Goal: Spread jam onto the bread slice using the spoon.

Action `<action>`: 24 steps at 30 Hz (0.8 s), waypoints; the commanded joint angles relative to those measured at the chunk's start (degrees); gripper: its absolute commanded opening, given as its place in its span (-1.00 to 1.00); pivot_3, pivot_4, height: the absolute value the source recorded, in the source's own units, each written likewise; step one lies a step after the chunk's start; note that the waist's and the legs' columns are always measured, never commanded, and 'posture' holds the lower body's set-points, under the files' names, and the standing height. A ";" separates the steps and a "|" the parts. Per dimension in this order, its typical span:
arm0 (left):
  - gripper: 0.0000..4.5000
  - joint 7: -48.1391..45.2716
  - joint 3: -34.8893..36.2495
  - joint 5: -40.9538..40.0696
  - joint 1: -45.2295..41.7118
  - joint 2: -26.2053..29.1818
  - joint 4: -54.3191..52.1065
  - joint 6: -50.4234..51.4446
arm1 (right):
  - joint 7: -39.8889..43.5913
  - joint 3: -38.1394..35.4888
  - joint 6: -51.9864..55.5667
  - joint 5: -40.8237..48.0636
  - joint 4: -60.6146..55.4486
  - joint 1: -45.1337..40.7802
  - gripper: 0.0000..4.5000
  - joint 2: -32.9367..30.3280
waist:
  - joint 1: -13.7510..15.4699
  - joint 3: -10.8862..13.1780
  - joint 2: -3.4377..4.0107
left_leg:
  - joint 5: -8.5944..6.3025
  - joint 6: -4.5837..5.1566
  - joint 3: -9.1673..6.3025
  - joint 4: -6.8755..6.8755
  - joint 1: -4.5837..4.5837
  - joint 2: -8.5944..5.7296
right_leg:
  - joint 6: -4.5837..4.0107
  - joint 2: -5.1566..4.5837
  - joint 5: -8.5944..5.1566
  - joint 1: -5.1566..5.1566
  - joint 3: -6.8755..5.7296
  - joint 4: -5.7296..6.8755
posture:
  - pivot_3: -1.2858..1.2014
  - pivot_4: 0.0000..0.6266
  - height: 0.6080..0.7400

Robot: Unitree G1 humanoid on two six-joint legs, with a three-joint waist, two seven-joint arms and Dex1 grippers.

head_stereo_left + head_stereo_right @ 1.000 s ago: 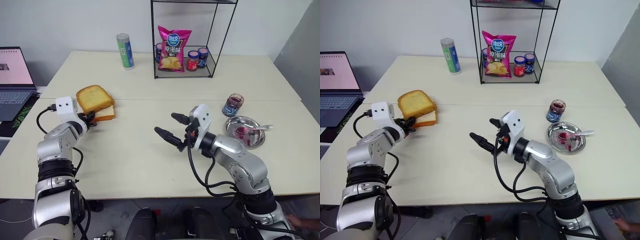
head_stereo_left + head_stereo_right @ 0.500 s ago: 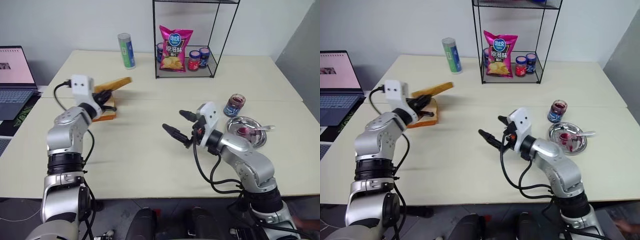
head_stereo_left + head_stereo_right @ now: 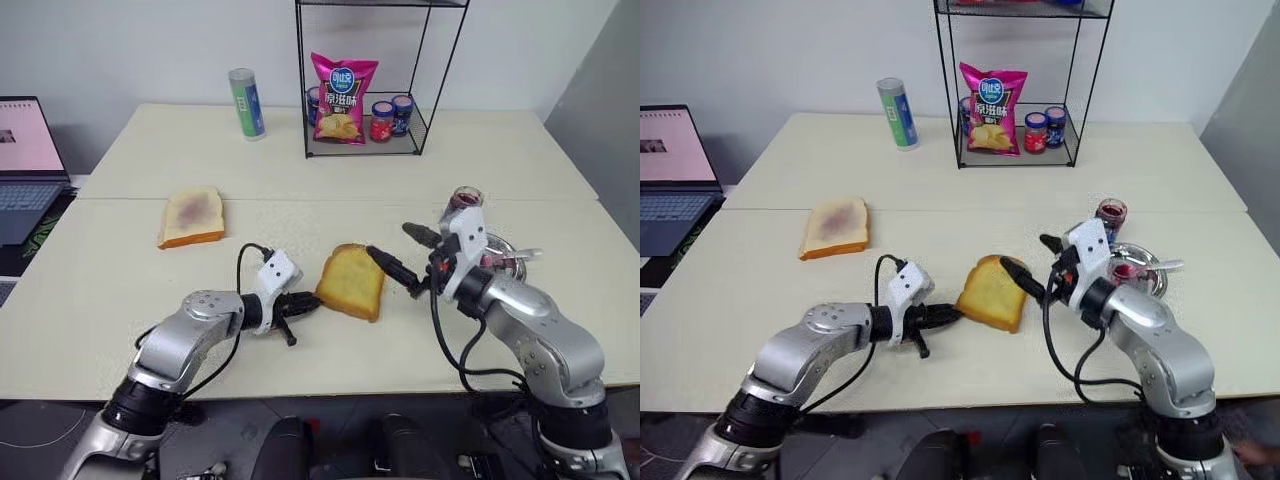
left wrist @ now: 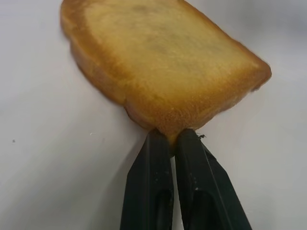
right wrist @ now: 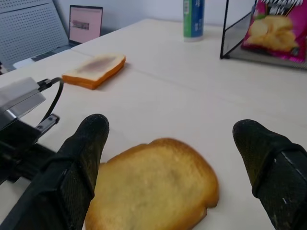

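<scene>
Golden-orange toast slice (image 3: 352,281) held just above mid-table, near the front edge, crust corner pinched tight in the left gripper (image 4: 171,140). Right gripper (image 3: 405,252) hovering just beside the slice's far edge, black fingers (image 5: 86,143) spread wide, nothing between them. Slim silver spoon (image 3: 512,257) resting in the round steel dish (image 3: 1140,283) off to the right, small glass jar of dark jam (image 3: 1110,213) just behind it.

Bare table (image 3: 300,225) lies between stained slice (image 3: 192,215) and rack (image 3: 365,130).

Stained pale slice (image 3: 192,216), chip bag (image 3: 340,96) in wire rack (image 3: 369,78), can (image 3: 245,103), laptop (image 3: 27,160)
</scene>
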 commanded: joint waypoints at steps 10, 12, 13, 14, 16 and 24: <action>-0.99 8.67 1.26 8.42 -3.76 -7.20 6.78 -7.93 | 6.21 1.87 0.22 0.94 -5.28 7.21 1.00 -10.59 | 0.75 0.00 -0.01 | -0.01 -0.01 0.02 0.07 0.04 0.10 | 0.00 0.10 0.00 0.02 -0.01 0.00 | 0.03 -0.52 1.00; -0.99 9.87 1.31 8.98 -3.66 -8.45 6.58 -7.95 | 6.08 1.71 -0.42 0.71 -4.99 7.57 1.00 -10.45 | 0.87 0.00 0.00 | -0.01 -0.01 0.02 0.07 0.04 0.11 | 0.03 0.12 0.02 0.02 -0.01 0.00 | 0.03 -0.52 1.00; -0.99 10.39 1.37 9.35 -3.70 -8.90 6.78 -8.23 | 6.04 1.76 -0.86 0.42 -4.79 7.77 1.00 -10.43 | 0.90 0.00 0.00 | -0.01 -0.01 0.02 0.07 0.04 0.11 | 0.08 0.12 0.05 0.02 -0.02 0.00 | 0.03 -0.52 1.00; -0.99 10.90 1.72 9.59 -3.86 -9.47 7.22 -8.67 | 6.01 1.81 -1.17 0.24 -4.53 7.84 1.00 -10.36 | 0.91 0.00 -0.01 | -0.01 -0.01 0.01 0.07 0.03 0.11 | 0.13 0.13 0.08 0.03 -0.02 -0.01 | 0.03 -0.52 1.00; -0.99 11.88 2.89 9.45 -4.40 -10.51 8.03 -8.87 | 5.95 1.76 -1.80 0.00 -4.14 8.17 1.00 -10.11 | 0.92 0.00 -0.01 | -0.01 -0.01 0.02 0.07 0.02 0.10 | 0.14 0.13 0.09 0.03 -0.01 -0.02 | 0.03 -0.52 1.00; -0.06 10.75 7.24 8.23 -5.11 -9.65 8.12 -8.40 | 4.36 -1.37 -2.58 1.43 -2.46 8.84 1.00 -6.81 | 0.92 0.00 -0.01 | -0.01 -0.01 0.01 0.07 0.03 0.12 | 0.17 0.16 0.10 0.02 -0.03 0.00 | 0.03 -0.52 1.00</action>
